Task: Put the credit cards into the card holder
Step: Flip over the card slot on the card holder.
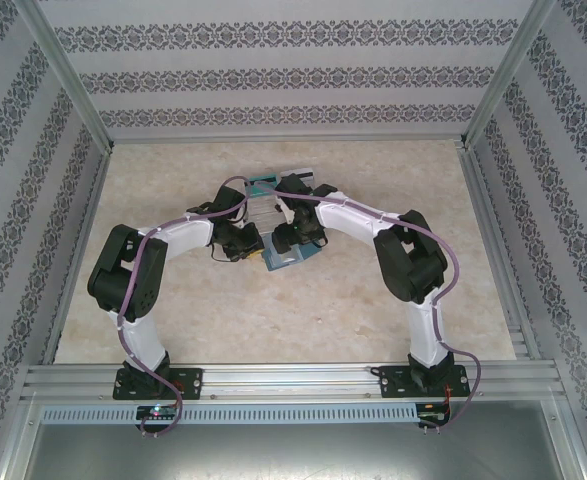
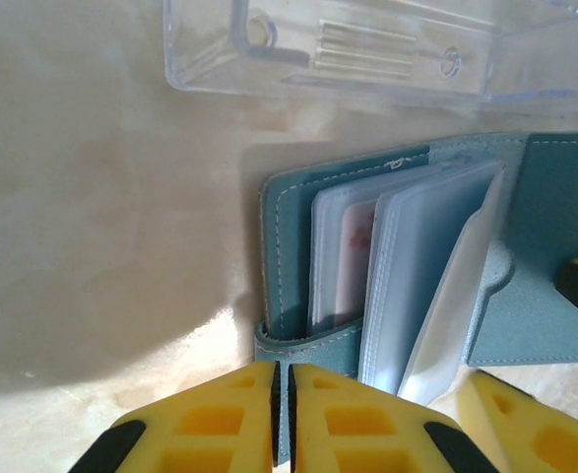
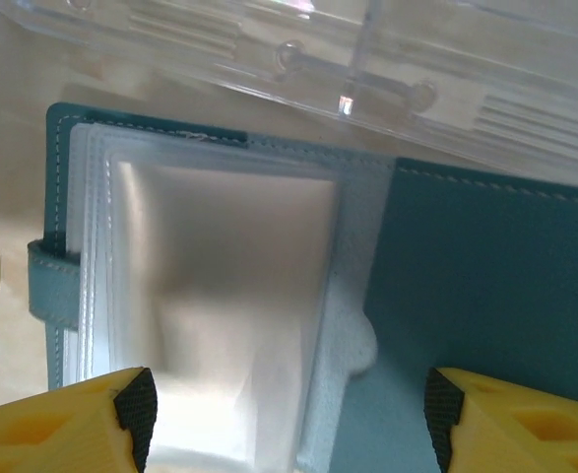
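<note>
- Card holder (image 1: 276, 258), teal with white stitching, lies open on the beige marbled table (image 1: 273, 330) near its middle. It sits between the two arms' heads and just in front of a clear plastic tray (image 2: 367, 59).
- Left gripper (image 2: 281, 382), at the left edge of the holder, has its yellow fingers pressed almost together. They hold nothing and are beside the clasp strap (image 2: 313, 345).
- Right gripper (image 3: 287, 404) stands with its yellow fingers wide apart and nothing between them in its grasp. One finger is over the near corner of the clear sleeves (image 3: 220, 256), the other over the teal inner cover (image 3: 495, 286). Whether the pads touch the holder cannot be told.
- Clear sleeves fan up from the spine of the open holder, stacked against the left flap. The top one is glossy and catches the light.
- Pale card (image 2: 353, 246) with a small red mark sits inside one of the sleeves, seen from the left wrist camera.
- Right flap of the cover lies flat on the table, its rounded tab resting beside the sleeves.
- Tray with its moulded ridges lies just beyond the holder's far edge. Whether the two touch cannot be told.
- Patterned grey-and-white walls (image 1: 293, 70) in metal framing close the far side of the table.
</note>
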{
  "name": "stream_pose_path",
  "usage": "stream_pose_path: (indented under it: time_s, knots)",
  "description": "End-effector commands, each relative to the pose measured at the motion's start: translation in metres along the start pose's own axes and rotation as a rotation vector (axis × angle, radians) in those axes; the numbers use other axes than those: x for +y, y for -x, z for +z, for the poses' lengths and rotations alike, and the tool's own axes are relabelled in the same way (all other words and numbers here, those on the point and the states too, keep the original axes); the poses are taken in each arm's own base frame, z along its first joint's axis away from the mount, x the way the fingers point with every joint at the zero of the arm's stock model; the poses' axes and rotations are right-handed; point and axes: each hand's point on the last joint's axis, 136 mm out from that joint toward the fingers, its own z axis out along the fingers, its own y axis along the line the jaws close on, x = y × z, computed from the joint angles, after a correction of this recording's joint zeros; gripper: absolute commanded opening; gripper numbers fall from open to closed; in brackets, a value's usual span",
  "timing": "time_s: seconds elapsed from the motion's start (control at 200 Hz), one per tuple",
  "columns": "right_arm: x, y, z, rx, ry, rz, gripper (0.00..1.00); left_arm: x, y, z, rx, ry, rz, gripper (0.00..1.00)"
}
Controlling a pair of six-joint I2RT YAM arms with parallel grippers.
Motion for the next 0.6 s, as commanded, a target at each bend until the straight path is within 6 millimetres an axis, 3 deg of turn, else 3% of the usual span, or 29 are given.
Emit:
stream_pose_path:
  time_s: [0.0, 0.34, 0.405, 0.595]
  knots:
    - [0.008, 0.003, 0.004, 0.011, -0.012, -0.042, 0.75, 0.002, 0.001, -0.005, -0.01, 0.003, 0.009, 0.13]
    - [0.021, -0.001, 0.016, 0.034, 0.052, -0.028, 0.78, 0.005, -0.001, -0.003, -0.005, 0.005, 0.007, 0.13]
    - [0.025, -0.001, 0.015, 0.026, 0.073, -0.023, 0.86, 0.005, 0.0, -0.002, -0.004, 0.004, 0.007, 0.13]
    - [0.019, -0.006, 0.025, 0.055, 0.056, -0.016, 0.85, 0.003, 0.0, -0.002, -0.004, -0.002, 0.006, 0.13]
